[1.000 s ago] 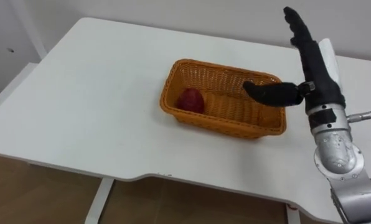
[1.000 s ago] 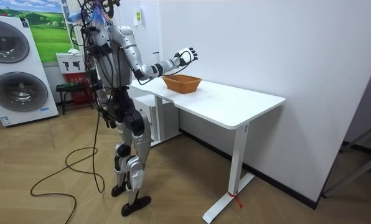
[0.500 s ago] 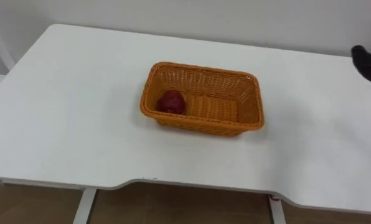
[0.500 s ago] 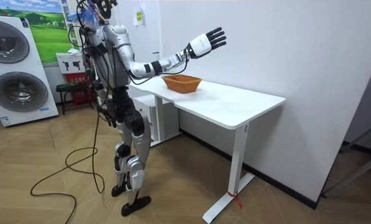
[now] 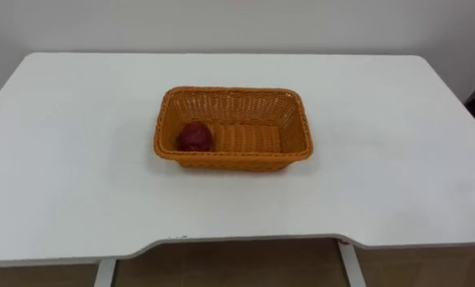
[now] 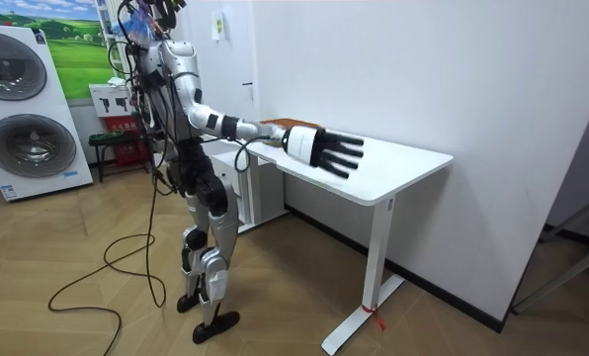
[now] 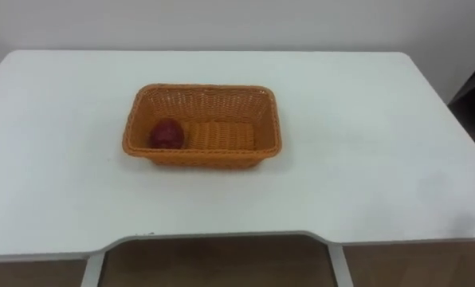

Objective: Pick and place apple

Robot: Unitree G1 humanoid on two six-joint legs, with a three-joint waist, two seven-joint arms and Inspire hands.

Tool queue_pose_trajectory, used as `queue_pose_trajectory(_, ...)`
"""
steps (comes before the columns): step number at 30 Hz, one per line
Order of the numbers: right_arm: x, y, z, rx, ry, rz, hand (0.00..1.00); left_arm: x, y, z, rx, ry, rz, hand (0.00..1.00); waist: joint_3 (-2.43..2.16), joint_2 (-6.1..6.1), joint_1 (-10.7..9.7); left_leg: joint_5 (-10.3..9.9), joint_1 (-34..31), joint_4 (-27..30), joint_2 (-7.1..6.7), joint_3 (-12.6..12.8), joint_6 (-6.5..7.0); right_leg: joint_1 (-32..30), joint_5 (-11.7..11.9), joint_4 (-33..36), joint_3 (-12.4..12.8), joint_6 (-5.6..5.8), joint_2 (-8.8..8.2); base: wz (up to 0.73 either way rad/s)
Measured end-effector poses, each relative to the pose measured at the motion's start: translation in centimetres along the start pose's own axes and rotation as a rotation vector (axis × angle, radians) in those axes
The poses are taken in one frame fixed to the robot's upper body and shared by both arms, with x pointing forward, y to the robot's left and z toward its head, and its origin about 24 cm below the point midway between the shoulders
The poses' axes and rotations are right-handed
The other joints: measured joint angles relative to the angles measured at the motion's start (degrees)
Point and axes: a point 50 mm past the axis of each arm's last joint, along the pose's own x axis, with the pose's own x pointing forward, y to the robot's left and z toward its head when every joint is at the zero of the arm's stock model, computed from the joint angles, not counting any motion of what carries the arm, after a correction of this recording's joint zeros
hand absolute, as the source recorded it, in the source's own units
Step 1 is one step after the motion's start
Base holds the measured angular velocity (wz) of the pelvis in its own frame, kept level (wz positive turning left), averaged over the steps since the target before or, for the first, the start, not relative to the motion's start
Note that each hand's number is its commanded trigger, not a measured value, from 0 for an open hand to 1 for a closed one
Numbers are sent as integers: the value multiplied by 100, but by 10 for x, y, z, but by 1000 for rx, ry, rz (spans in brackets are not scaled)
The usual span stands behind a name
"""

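A dark red apple (image 5: 194, 136) lies in the left end of an orange wicker basket (image 5: 231, 91). The basket stands on the middle of a white table (image 5: 78, 191), a little toward the far side. In the room view I stand at the table's long front side. My right arm reaches forward, and my right hand (image 6: 324, 150) is open with fingers spread, hovering above table height beside the near edge, well away from the basket. It holds nothing.
The table (image 6: 393, 168) stands against a white wall, with its front edge curving inward toward me. Two washing machines (image 6: 28, 109) stand behind me at the room view's left. Bare wooden floor lies around the table.
My right hand left the basket, swung up high, then came down toward table height out past the basket. The eye views shifted, so the basket now sits near the centre.
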Motion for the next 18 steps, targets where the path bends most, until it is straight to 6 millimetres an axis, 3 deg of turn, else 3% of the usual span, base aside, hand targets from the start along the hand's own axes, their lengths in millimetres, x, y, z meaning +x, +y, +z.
queue_pose_trajectory(4,-1,-15,-45,-65,197,-35,0,0,2,5,-2,-13,6,0,17,11,0,0,-2,-31,3,17,0,-14,6,-53,44,0,14,-2)
queue_pose_trajectory(9,-31,-30,-115,-205,446,26,0,1,-3,5,20,-2,-4,0,17,113,29,0,-13,-14,3,2,-1,-13,7,-61,54,0,19,0)
queue_pose_trajectory(12,-46,-36,-141,-310,548,129,0,0,-9,6,25,-4,-21,0,5,206,116,-1,-8,-8,1,25,-1,-23,7,-57,54,0,11,-3)
queue_pose_trajectory(18,-72,-44,-174,-503,682,354,0,0,-14,6,30,9,-41,0,23,254,307,-4,27,10,3,-17,-3,1,2,-78,4,-5,4,4)
